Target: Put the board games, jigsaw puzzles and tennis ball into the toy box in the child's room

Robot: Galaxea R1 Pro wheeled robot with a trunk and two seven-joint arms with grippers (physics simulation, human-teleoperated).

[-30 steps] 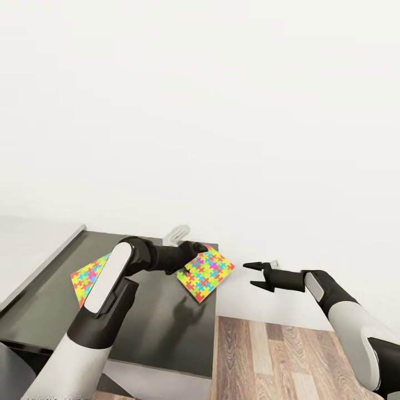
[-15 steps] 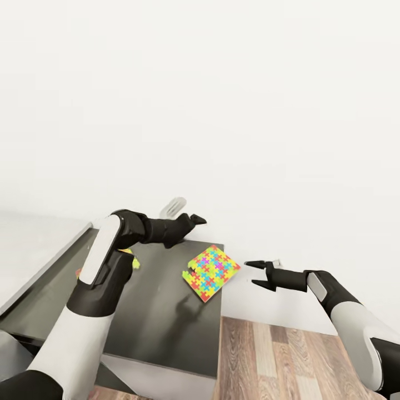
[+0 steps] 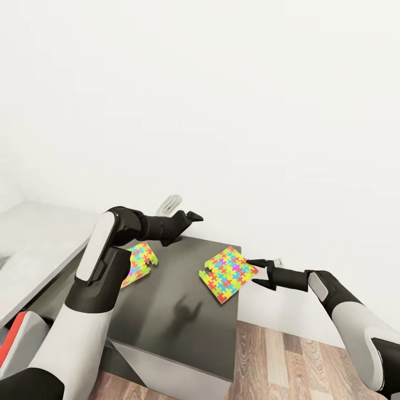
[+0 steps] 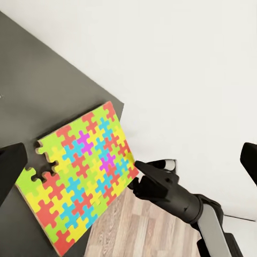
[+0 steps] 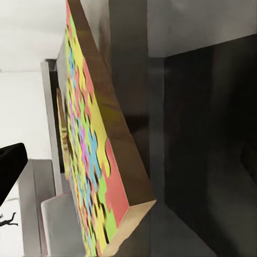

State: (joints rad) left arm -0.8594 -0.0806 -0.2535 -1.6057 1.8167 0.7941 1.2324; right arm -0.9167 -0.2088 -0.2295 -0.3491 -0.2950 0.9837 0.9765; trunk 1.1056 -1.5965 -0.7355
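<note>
Two jigsaw puzzles lie flat on the dark grey table (image 3: 178, 300). One puzzle (image 3: 228, 268) sits at the table's right edge with a corner sticking out over the floor. The other puzzle (image 3: 141, 261) lies further left, partly behind my left arm. My left gripper (image 3: 193, 216) hangs open above the table's back edge, and its fingers (image 4: 9, 167) stand wide apart over the right puzzle (image 4: 80, 171). My right gripper (image 3: 257, 272) is open, its tips at that puzzle's overhanging corner. Its camera sees the puzzle's edge (image 5: 120, 160) close up. The toy box, board games and tennis ball are out of view.
A white wall stands behind the table. The pale grey-white part of the table (image 3: 33, 244) joins on the left. Wood floor (image 3: 289, 355) lies to the right of the table and below it. A red-edged thing (image 3: 19, 332) shows at the lower left.
The camera has shifted. My left gripper let go of the right puzzle and rose away from it. My right gripper has come up to that puzzle's overhanging corner.
</note>
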